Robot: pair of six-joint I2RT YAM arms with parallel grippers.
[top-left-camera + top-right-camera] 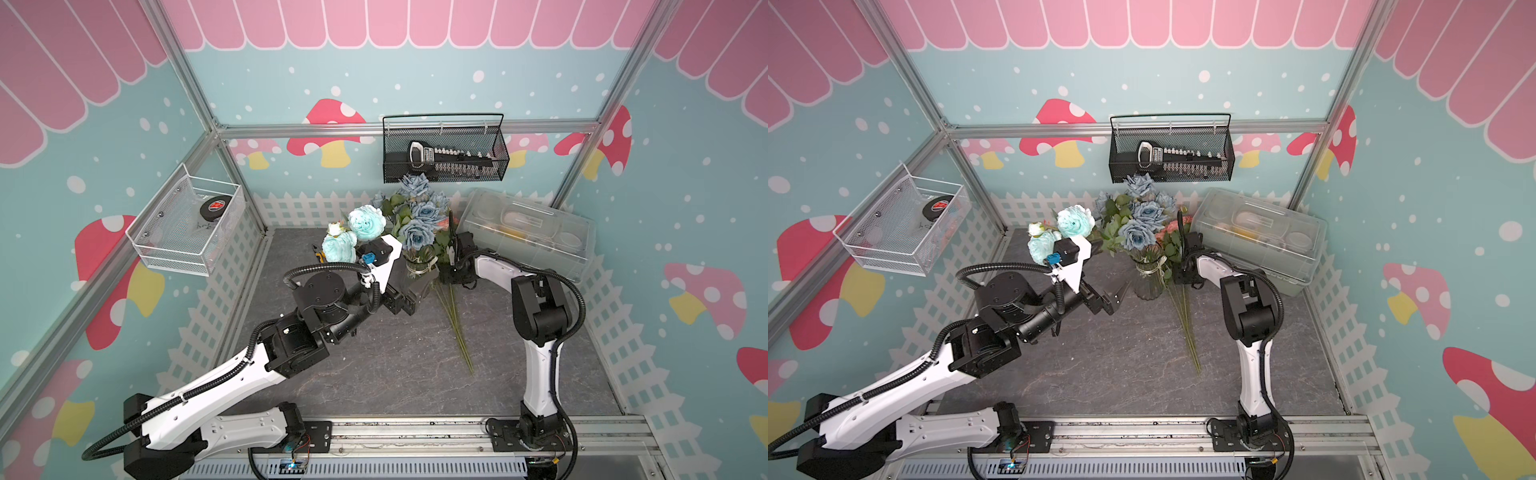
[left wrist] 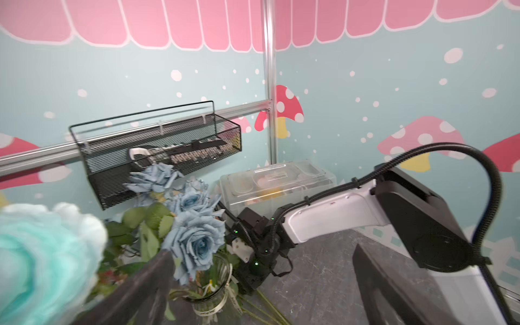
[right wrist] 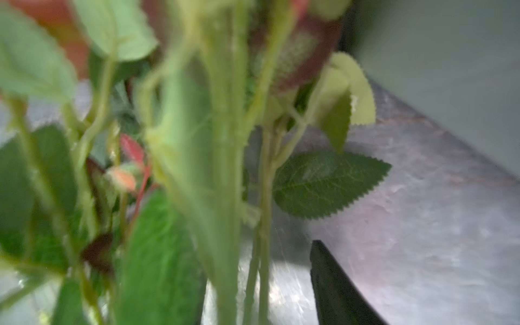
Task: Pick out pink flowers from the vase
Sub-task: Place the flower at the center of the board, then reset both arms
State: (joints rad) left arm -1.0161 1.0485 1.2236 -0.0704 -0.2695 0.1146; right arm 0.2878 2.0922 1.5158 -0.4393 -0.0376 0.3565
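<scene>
Several grey-blue roses [image 1: 1138, 232] in vase [image 1: 1148, 276]; pink flowers [image 1: 1168, 228] beside it; left claw [image 1: 1119, 297] spread, right claw [image 1: 1179, 277] unclear

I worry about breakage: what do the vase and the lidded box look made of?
The vase looks like clear, glossy glass: a see-through ribbed wall with bright glints. The lidded box seems to be frosted translucent plastic: what lies inside shows only as blurs.
</scene>
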